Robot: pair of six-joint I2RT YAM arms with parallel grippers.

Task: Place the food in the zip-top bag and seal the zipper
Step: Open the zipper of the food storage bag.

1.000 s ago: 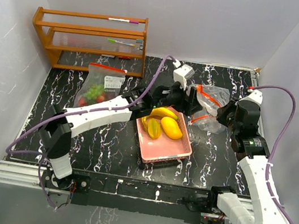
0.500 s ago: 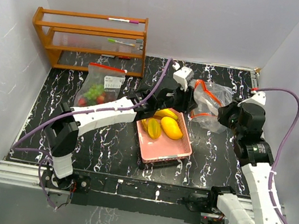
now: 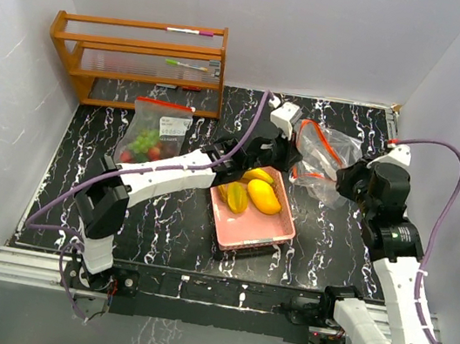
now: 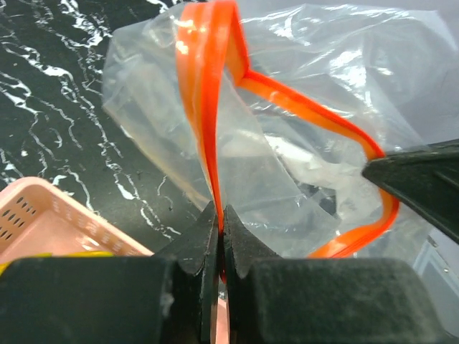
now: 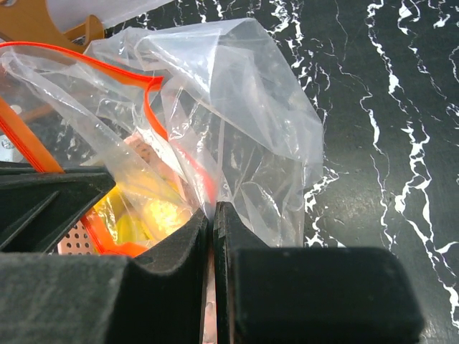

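Top view is bright, with even, diffuse overhead light; white walls [image 3: 324, 29] behind the zip-top bag [image 3: 328, 153] are near washed out. Shadows are soft and weak, with a small patch under the arms left of the bag. Focus is sharp overall; walls lean outward at the frame edges. Left wrist view: bag film crisp with white glints; left fingers [image 4: 188, 252] below the bag dark, blurred, no detail. Right wrist view: glare streaks on bag folds; right fingers [image 5: 168, 251] below it soft, underexposed; table [image 5: 401, 107] right of the bag sharp.
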